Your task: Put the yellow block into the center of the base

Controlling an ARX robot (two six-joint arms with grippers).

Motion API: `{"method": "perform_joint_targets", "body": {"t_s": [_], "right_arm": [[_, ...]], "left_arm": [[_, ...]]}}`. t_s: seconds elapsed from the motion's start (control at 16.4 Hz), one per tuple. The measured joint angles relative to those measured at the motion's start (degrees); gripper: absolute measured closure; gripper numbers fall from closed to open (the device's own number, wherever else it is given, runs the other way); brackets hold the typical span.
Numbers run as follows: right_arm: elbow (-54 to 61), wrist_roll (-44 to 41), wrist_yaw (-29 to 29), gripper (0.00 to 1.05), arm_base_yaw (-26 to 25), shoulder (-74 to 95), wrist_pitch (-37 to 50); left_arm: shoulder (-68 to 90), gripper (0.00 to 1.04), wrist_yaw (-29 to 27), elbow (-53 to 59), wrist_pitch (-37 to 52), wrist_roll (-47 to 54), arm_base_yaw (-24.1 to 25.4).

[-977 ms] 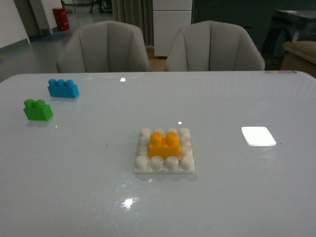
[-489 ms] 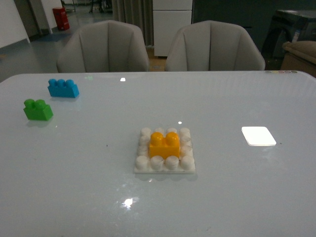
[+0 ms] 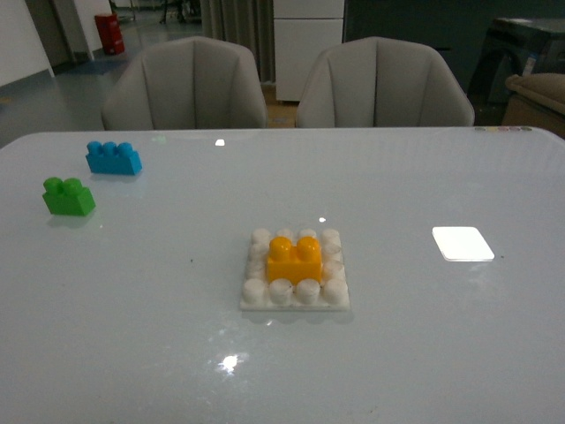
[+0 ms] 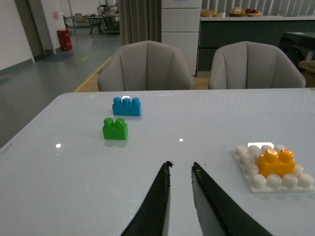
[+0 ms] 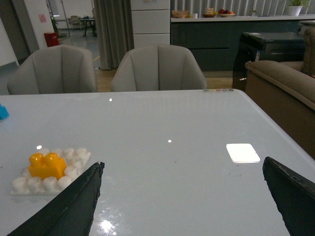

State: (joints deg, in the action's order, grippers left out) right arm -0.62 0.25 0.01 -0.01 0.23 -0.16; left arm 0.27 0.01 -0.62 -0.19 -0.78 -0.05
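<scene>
The yellow block (image 3: pixel 295 259) was seated on the centre studs of the base (image 3: pixel 295 296), mid-desk (image 3: pixel 397 353). The left end effector (image 4: pixel 180 169) was seen nearly closed, holding nothing; the right end effector (image 5: pixel 183 169) was spread wide, empty. Neither was visible from the front. Only the front and left wrist views showed the green brick (image 3: pixel 68 196).

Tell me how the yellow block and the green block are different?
The yellow block is orange-yellow; the green block is green. The yellow block sits on the middle of the white studded base; the green block sits alone on the table, far left. Both have two round studs.
</scene>
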Motion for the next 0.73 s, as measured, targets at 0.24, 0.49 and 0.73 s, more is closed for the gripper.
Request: {"method": "perform_joint_targets", "body": {"t_s": [0.24,0.49,0.73], "right_arm": [[0.00,0.00,0.00,0.06,0.00,0.00,-0.02],[0.00,0.00,0.00,0.06,0.00,0.00,0.00],[0.00,0.00,0.00,0.06,0.00,0.00,0.00]], "left_arm": [[0.00,0.42,-0.02,0.00,0.02,0.00,0.00],[0.00,0.07,-0.02,0.00,0.02,0.11,0.00],[0.00,0.07,0.00,0.00,0.02,0.15,0.00]]}}
